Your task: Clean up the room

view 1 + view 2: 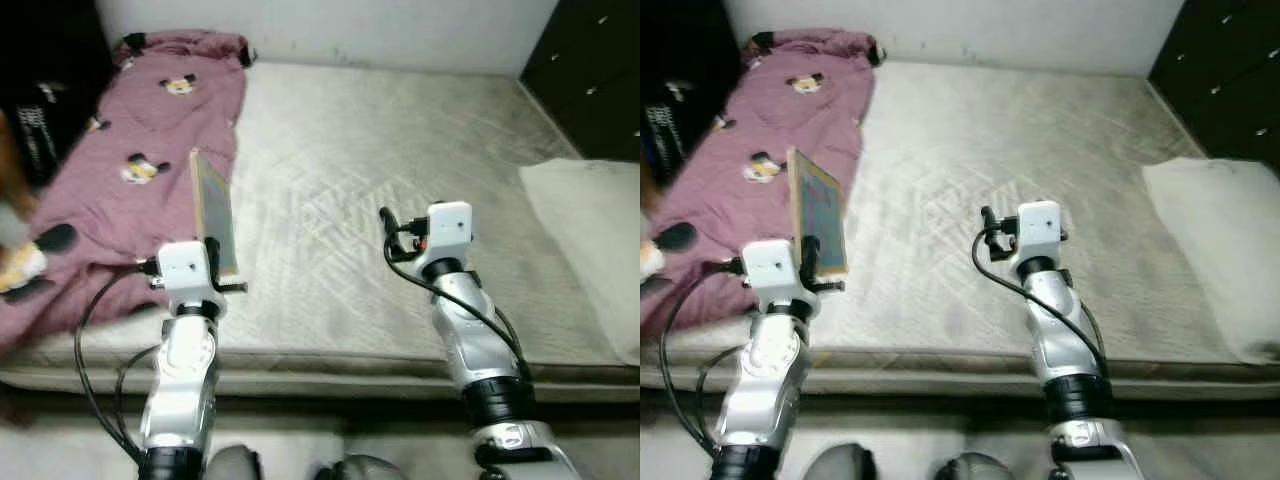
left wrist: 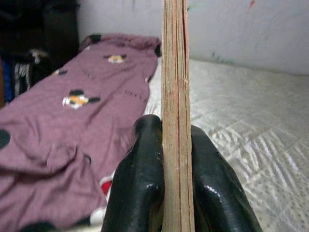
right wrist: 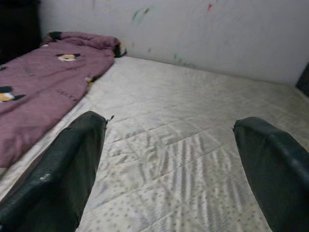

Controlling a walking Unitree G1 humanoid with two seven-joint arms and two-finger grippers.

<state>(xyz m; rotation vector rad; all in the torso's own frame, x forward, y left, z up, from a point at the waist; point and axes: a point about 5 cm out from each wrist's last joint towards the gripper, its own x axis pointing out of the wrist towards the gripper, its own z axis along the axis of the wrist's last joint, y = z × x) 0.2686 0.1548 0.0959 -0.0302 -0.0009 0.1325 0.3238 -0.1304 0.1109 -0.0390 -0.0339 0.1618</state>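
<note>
A thin book [image 1: 213, 208] with tan edges stands upright over the left side of the bare mattress [image 1: 380, 160]. My left gripper [image 1: 212, 262] is shut on its lower edge; in the left wrist view the black fingers [image 2: 135, 188] press both sides of the book [image 2: 176, 96]. My right gripper [image 1: 388, 225] is raised over the mattress's front middle, open, and its fingers [image 3: 67, 164] have nothing between them. A maroon blanket [image 1: 140, 150] with cartoon mouse prints lies crumpled along the mattress's left side.
A white pillow [image 1: 590, 240] lies on the right edge of the mattress. A black headboard [image 1: 590, 70] stands at the back right, dark furniture [image 1: 45, 80] at the back left. The white wall [image 3: 193, 29] runs behind the bed.
</note>
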